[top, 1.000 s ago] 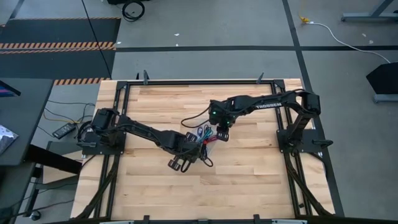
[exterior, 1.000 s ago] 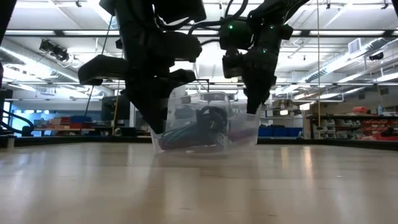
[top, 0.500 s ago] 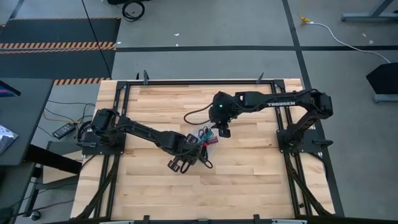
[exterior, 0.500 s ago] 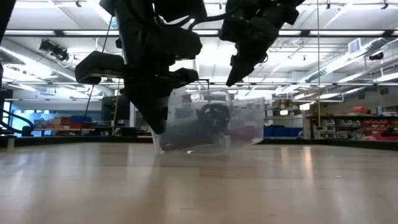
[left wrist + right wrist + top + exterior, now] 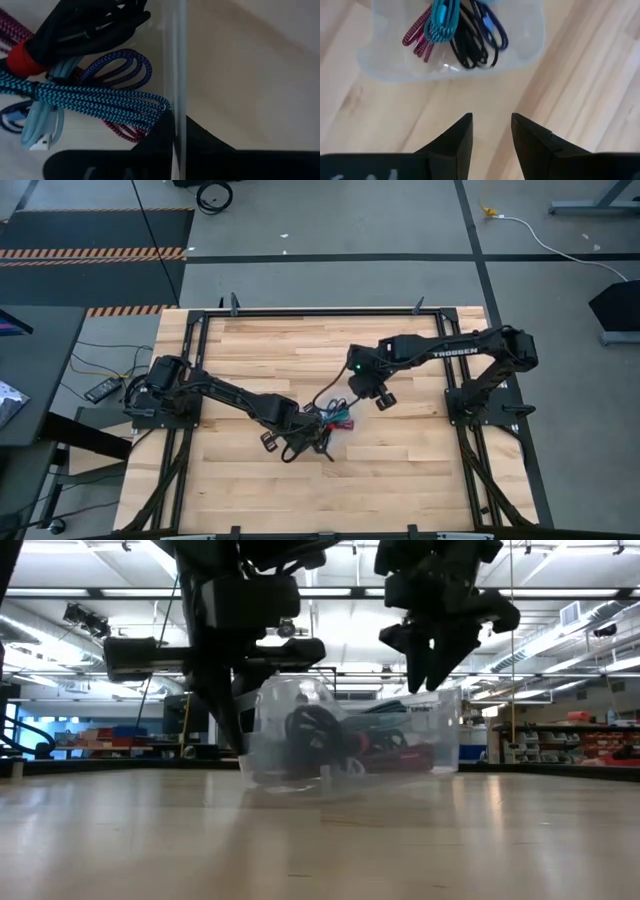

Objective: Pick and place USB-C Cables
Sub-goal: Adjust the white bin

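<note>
Left wrist view: cables (image 5: 95,100) cut off by clear wall (image 5: 174,75).

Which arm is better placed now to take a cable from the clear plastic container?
The right. Its gripper hangs open and empty above the clear plastic container of braided USB-C cables, while the left gripper is shut on the container's wall.

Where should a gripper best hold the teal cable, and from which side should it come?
Probably at the teal cable's bundled middle, coming straight down through the clear container's open top. It lies uppermost across the other cables, so its middle is exposed, while the container walls block any sideways approach.
</note>
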Available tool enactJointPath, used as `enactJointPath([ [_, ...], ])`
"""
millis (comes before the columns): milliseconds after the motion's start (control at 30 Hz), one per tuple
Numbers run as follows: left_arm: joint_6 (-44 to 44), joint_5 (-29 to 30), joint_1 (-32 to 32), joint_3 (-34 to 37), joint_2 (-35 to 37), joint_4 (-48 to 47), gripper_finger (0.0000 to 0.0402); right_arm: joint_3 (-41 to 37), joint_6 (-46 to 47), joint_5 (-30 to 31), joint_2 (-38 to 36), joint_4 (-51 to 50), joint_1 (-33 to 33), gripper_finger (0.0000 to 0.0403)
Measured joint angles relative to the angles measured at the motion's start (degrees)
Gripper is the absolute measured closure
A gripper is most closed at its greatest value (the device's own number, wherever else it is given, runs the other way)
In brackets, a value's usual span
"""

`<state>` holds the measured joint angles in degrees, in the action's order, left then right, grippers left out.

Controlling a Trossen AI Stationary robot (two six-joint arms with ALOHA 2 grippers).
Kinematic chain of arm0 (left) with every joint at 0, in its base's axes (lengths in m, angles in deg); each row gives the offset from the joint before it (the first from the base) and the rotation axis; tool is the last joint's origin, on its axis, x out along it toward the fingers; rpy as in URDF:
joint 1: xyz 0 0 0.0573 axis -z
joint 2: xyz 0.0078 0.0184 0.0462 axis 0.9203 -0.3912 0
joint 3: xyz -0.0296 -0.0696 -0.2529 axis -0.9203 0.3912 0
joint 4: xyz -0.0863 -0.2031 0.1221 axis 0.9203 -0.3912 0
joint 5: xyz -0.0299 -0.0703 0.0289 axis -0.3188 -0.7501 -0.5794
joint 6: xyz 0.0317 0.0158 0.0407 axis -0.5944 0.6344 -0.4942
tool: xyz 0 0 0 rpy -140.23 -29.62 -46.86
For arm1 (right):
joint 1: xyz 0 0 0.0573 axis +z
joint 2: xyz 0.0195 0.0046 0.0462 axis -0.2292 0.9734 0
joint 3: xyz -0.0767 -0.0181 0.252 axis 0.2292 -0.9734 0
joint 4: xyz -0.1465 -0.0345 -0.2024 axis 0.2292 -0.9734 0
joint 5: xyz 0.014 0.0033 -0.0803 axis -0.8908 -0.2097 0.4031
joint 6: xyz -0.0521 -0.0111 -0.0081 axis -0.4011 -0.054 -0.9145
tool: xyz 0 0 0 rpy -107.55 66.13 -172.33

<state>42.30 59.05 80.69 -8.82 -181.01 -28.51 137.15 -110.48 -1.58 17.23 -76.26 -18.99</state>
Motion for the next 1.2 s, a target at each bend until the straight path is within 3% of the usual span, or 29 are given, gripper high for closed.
enactJointPath([
  [367,-15.01,6.76,-4.69,0.09,-0.13,-0.61,0.0393,0.0,0.87,-0.29,0.0,0.89,6.64,0.0265],
  [800,-37.83,9.31,-8.7,0.11,-0.16,0.16,0.0393,0.0,0.83,3.49,-1.05,-4.04,10.94,0.0265],
  [1200,-47.73,9.94,-12.21,0.11,-0.16,0.2,0.0393,0.0,-2.95,5.4,-1.05,-4.44,12.18,0.0265],
])
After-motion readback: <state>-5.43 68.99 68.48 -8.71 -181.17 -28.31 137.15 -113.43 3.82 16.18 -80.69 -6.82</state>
